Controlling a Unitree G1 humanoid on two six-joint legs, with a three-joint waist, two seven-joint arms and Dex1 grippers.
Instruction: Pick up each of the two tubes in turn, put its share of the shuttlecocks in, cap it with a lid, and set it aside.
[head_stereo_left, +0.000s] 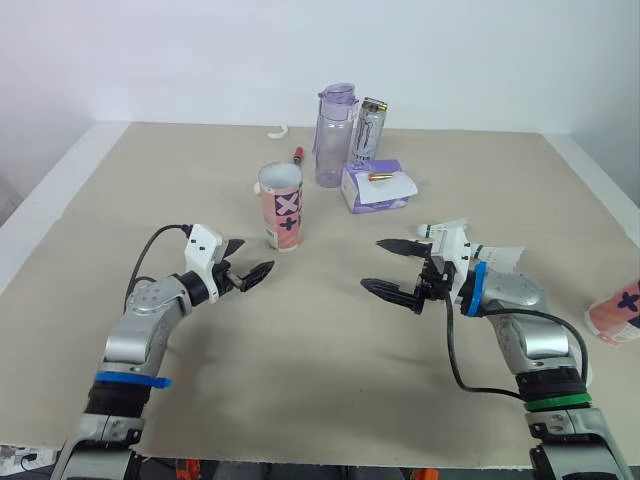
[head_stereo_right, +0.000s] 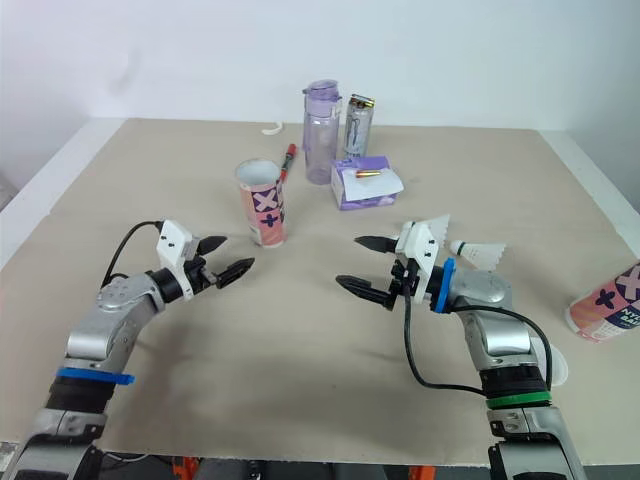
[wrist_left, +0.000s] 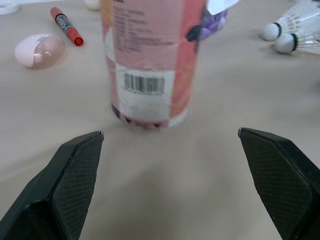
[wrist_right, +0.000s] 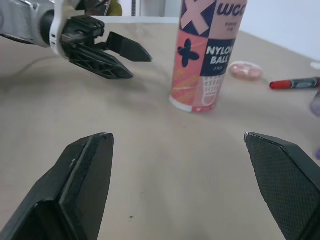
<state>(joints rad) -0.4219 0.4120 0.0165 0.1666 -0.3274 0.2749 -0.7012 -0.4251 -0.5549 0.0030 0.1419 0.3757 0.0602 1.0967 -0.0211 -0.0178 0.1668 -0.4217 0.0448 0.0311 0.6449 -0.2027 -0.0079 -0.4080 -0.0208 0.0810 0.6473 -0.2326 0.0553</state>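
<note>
The left gripper and the right gripper hover low, well apart, tips pointing inward toward each other. Both have their fingers spread wide; elbows are bent.
</note>
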